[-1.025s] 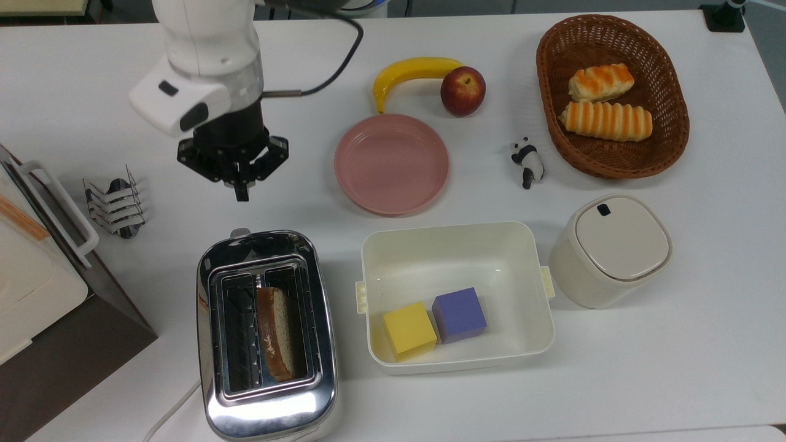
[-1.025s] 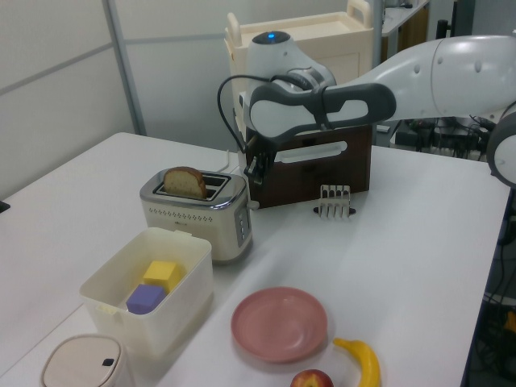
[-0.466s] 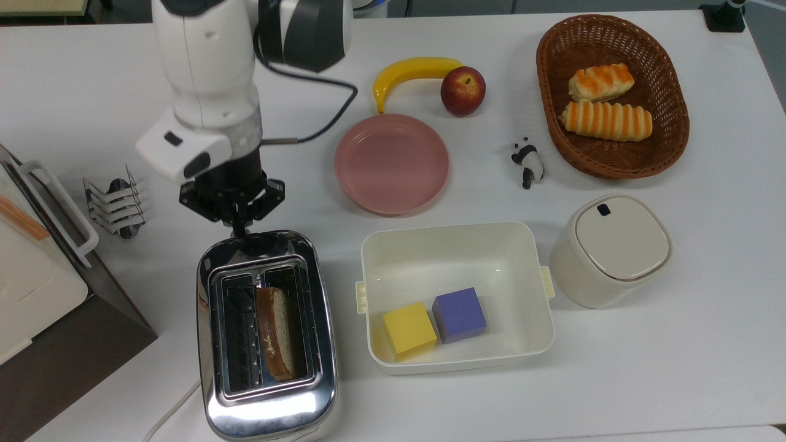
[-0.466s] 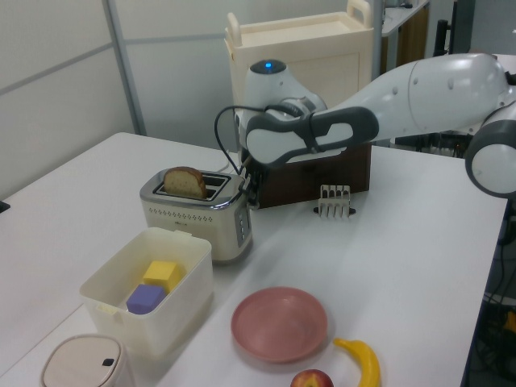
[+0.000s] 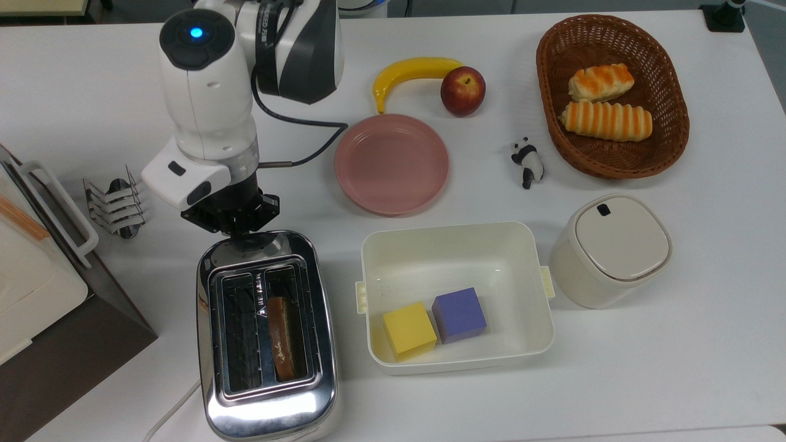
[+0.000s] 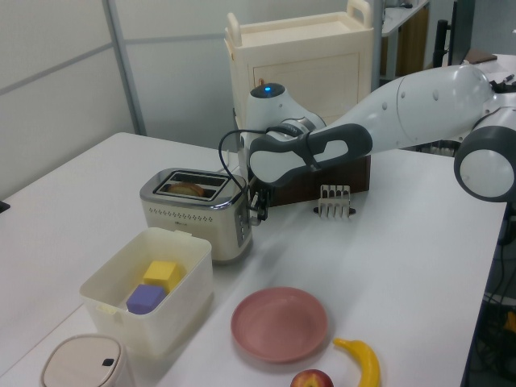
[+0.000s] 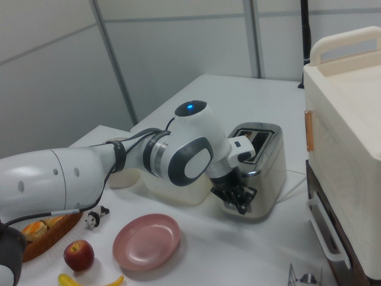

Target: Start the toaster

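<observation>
The chrome two-slot toaster stands at the front of the top view's left half, also seen as toaster and toaster. A bread slice sits low inside one slot, its crust just below the rim. My gripper presses against the toaster's far end, where the lever is hidden beneath it. In the left view the gripper is low beside that end face. The black fingers look closed together against the chrome in the right view.
A wire toast rack and a brown-and-cream box appliance stand to the top view's left of the gripper. A pink plate, a white bin with two cubes, a lidded canister and a bread basket lie to the top view's right.
The gripper went down along the toaster's end. The bread slice, standing high before, has sunk into the slot.
</observation>
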Action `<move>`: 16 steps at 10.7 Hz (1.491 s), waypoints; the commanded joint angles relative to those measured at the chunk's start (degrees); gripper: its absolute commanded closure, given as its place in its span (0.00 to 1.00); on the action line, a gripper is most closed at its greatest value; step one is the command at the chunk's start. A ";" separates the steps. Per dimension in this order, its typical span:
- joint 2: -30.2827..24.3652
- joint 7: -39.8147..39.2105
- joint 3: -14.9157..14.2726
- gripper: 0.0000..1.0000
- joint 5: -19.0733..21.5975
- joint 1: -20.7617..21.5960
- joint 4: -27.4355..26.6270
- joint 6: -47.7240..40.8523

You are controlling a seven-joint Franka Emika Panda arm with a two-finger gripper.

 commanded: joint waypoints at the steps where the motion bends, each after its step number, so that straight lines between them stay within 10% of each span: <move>1: 1.20 -0.31 -0.33 1.00 -1.01 -0.05 -1.78 2.77; 9: 3.23 -0.05 -0.33 1.00 -0.57 0.30 -0.73 4.97; 16: -8.09 0.22 0.47 1.00 0.05 2.75 0.16 -5.30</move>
